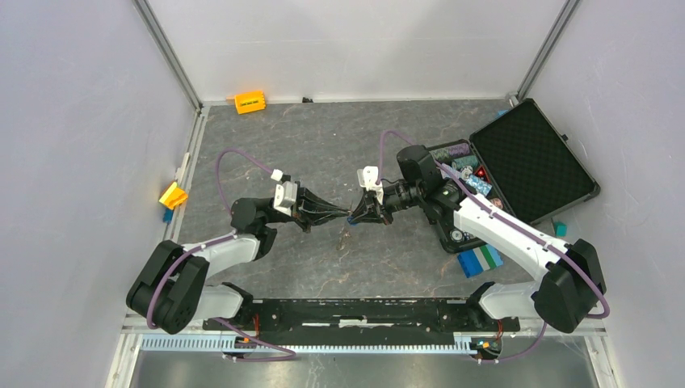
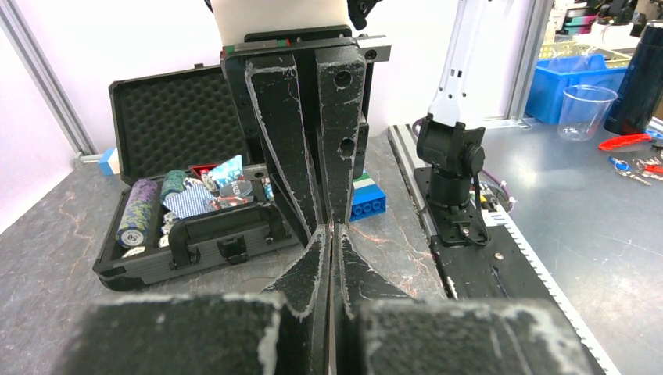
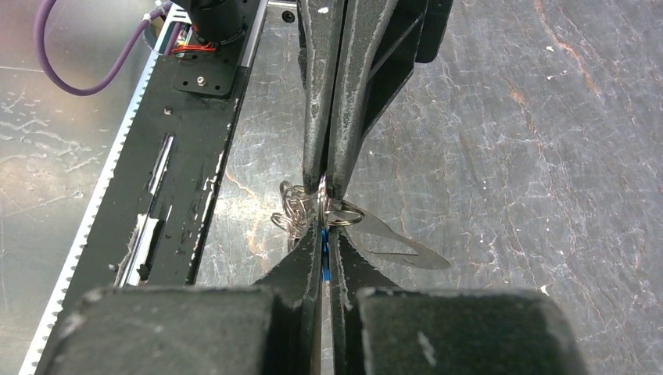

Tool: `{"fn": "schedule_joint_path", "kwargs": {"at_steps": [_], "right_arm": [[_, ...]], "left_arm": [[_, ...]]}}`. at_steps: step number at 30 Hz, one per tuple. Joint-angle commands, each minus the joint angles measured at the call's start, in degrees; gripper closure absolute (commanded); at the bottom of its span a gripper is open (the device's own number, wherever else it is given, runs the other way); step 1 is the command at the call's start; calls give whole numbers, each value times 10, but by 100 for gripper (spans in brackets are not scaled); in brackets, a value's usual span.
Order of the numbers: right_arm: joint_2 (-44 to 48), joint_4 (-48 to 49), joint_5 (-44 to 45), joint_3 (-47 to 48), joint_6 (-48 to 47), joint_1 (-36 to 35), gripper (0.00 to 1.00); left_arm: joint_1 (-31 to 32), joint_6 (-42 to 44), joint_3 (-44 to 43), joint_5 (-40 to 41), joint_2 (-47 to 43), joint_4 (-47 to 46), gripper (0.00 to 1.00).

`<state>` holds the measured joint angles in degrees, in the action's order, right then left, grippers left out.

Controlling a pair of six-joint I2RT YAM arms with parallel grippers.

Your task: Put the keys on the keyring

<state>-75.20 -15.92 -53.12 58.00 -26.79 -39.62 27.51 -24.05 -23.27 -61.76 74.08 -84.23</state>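
**Tip to tip above the desk:** the left hand and the right hand meet in mid-air at the centre of the workspace. Both are pressed together, with a small tangle of metal between them.

From the right wrist we see the left hand's fingers nipping thin metal at the top of the tangle. The flat grey plate slanting away below we take to be the keyring, seen nearly edge-on and held off the desk. The right hand pinches a sliver of bright blue, which we read as the blue-tagged key, just beneath the left hand's tips.

A small split ring sits just beside the keyring, and a knot of fine wire loops hangs on the other side. How these link we cannot tell. We cannot pick out the black-headed key in any view. The open case sits well apart on the right.

We judge this to be the threading step: one hand steadies the loop while the other brings the key to it. The next move calls for a fine, slow push of the key's ring onto the keyring's opening while the left hand holds firm. With both grips so close, a slight twist could spring the key loose or jam the fingertips together.
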Motion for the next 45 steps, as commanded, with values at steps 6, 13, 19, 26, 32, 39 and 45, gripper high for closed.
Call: {"fn": "schedule_joint_path", "kwargs": {"at_steps": [6,13,19,26,32,39,45], "right_arm": [[21,-14,18,9,-20,1,100],[25,-47,32,23,-45,1,100],[34,-60,41,30,-55,1,100],[36,-68,43,45,-57,1,100],[26,-86,46,72,-60,1,100],[27,-103,55,78,-69,1,100],[39,-111,66,80,-73,1,100]], "left_arm": [[3,26,2,10,-2,-49,98],[2,32,5,10,-5,-49,98],[2,47,5,9,-5,-34,98],[2,53,4,8,-4,-25,98],[2,52,3,7,-4,-17,98],[2,53,3,8,-4,-17,98],[2,50,3,14,-1,-17,98]]}}
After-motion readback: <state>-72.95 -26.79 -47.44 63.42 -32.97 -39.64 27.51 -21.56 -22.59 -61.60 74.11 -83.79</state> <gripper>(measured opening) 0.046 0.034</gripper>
